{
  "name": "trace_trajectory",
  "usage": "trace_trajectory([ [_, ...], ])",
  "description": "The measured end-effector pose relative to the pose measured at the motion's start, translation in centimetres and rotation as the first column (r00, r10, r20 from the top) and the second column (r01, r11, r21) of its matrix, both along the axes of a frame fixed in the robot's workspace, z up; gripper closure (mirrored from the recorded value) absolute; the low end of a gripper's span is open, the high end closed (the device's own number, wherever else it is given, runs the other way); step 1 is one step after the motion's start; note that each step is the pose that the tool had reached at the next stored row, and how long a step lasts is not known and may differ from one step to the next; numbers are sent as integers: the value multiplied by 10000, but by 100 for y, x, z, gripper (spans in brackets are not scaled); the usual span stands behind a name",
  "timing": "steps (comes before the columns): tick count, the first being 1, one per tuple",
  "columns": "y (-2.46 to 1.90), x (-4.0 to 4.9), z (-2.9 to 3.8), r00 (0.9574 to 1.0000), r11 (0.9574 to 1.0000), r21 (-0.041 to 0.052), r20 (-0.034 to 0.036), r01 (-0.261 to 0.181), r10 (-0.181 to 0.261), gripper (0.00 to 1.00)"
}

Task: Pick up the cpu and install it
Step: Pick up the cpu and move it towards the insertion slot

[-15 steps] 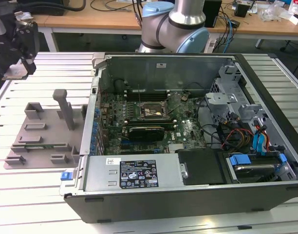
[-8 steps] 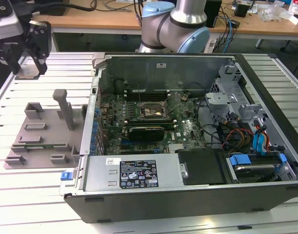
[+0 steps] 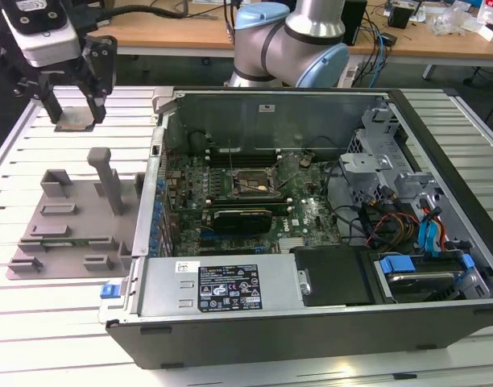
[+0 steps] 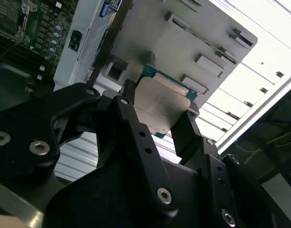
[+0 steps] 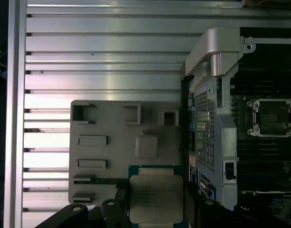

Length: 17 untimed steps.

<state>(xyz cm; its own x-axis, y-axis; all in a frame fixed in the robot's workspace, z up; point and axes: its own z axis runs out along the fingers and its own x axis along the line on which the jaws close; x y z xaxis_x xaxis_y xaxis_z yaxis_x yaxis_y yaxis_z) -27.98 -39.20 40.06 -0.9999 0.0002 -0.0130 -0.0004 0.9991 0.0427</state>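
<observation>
**Chip in the Grip, Up Off Its Plate**

Closest in, the black metal gripper (image 4: 160,111) is holding the cpu (image 4: 162,102), a small flat square chip with a silvery top and a thin green edge. Its two fingers (image 4: 131,114) pinch the chip from opposite sides, so it sits flat between them. The chip hangs in the air and touches nothing else.

Under it lies the light gray plastic holder plate (image 5: 112,156), with little blocks and slots on it. The plate rests on the silver slatted table (image 3: 37,322). In the exterior view the chip is high up at that view's left, well apart from the plate.

Farther off stands the open black and gray computer case (image 3: 311,343). In the middle of its green board (image 3: 311,214) is the dark square socket (image 3: 248,185). The chip is not in it yet.

I think the picking up is done and the carrying part is in hand. Putting the chip in will call for keeping it flat, lining it up square with the socket, and setting it down gently.
</observation>
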Motion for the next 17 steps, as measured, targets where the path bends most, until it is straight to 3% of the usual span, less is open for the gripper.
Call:
trace_trajectory([
  [3, 0, 114, 0, 10000, 10000, 0, 0, 1, -1, 45],
  [9, 0, 501, 0, 10000, 10000, 0, 0, 3, -3, 45],
  [12, 0, 647, 0, 10000, 10000, 1, 1, 6, -6, 45],
  [17, 0, 783, 0, 10000, 10000, 0, 0, 9, -9, 45],
])
